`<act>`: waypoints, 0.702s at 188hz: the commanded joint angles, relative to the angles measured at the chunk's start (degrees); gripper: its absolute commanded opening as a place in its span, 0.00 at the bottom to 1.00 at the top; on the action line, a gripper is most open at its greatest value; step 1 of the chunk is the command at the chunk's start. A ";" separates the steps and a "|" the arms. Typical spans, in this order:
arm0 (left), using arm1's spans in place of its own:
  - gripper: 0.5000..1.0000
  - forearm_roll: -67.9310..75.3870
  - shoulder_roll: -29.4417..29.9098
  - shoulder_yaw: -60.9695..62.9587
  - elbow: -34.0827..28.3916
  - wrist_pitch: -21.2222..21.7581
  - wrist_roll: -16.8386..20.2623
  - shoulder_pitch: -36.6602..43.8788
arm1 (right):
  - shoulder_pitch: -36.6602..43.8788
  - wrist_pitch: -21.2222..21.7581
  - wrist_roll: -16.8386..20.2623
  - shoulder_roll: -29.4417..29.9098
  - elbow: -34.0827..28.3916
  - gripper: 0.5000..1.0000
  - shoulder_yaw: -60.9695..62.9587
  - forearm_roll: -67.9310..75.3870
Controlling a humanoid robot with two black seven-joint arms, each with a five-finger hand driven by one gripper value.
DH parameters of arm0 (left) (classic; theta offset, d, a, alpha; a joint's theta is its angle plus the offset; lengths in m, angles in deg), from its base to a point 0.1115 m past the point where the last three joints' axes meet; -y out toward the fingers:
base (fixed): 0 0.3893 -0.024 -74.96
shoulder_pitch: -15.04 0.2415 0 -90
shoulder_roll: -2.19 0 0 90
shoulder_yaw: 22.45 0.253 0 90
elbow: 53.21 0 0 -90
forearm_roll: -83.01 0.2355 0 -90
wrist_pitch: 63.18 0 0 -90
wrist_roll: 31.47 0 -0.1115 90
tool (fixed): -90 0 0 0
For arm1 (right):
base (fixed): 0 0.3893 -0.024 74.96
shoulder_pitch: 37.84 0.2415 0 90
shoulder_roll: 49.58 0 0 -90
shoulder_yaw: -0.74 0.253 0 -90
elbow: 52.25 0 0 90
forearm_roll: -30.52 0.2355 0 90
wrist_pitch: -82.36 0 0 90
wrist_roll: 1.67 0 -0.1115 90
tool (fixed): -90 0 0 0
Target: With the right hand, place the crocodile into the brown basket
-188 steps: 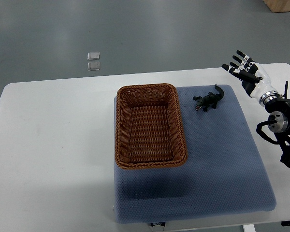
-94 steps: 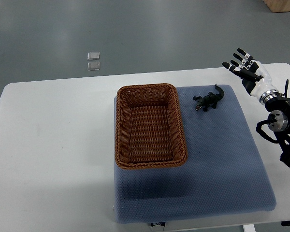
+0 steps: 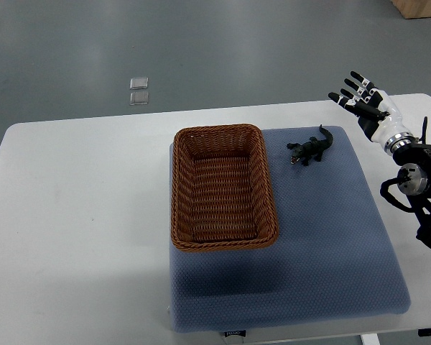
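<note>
A grey floor is seen beyond a white table (image 3: 79, 215), on whose right half a blue textured mat (image 3: 330, 251) is laid. Two small clear squares (image 3: 138, 91) are noted on the floor past the far edge, and a wooden corner (image 3: 420, 7) shows at the upper right.

The brown basket (image 3: 219, 129) is set on the left part of the mat, its left rim level with the mat's edge. It is upright and nothing is seen inside it. The crocodile (image 3: 310, 149) is found on the mat just beside the basket's far right corner. It is clear of the rim, with its head turned toward the basket and its tail pointing away to the far right.

The right hand (image 3: 365, 108) is held above the table's far right edge, to the right of the crocodile and apart from it. Its fingers (image 3: 345, 99) are spread and nothing is held. The left arm is not seen.

The task is judged not yet begun: the reach and grasp remain to be made.

Hazards are recorded as follows.
- The toy is small, low and thin-limbed, so it could be pushed across the mat instead of being enclosed if the fingers are brought in too flat.
- If only the tail is pinched, the body could swing or slip free in transit.
- The basket appears light, so it could be knocked or shifted by a low pass over its near rim.
- If release is made too close to the rim, the toy could be left on the edge or outside.
</note>
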 commanded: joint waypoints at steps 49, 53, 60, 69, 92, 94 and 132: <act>1.00 0.00 0.00 0.00 0.00 -0.01 0.00 0.00 | 0.06 0.09 0.00 -1.12 -0.33 0.86 -0.19 -0.40; 1.00 0.00 0.00 0.00 0.00 -0.01 -0.09 0.00 | 0.06 0.09 0.00 -1.12 -0.33 0.86 -0.19 -0.58; 1.00 0.00 0.00 0.00 0.00 -0.01 0.00 0.00 | 0.06 0.26 0.00 -1.12 -0.59 0.86 -0.19 -0.84; 1.00 0.00 0.00 0.00 0.00 -0.01 0.00 0.00 | -0.03 0.97 0.00 -1.12 -0.94 0.86 -0.27 -1.02; 1.00 0.00 0.00 0.00 0.00 -0.01 0.00 0.00 | 0.15 3.60 0.09 -1.82 -1.38 0.86 -0.54 -2.95; 1.00 0.00 0.00 0.00 0.00 -0.01 0.00 0.00 | 0.15 3.69 0.09 -2.00 -1.38 0.86 -0.62 -3.30; 1.00 0.00 0.00 0.00 0.00 -0.01 0.00 0.00 | 0.50 3.78 -0.53 -4.20 -3.58 0.86 -4.84 -14.20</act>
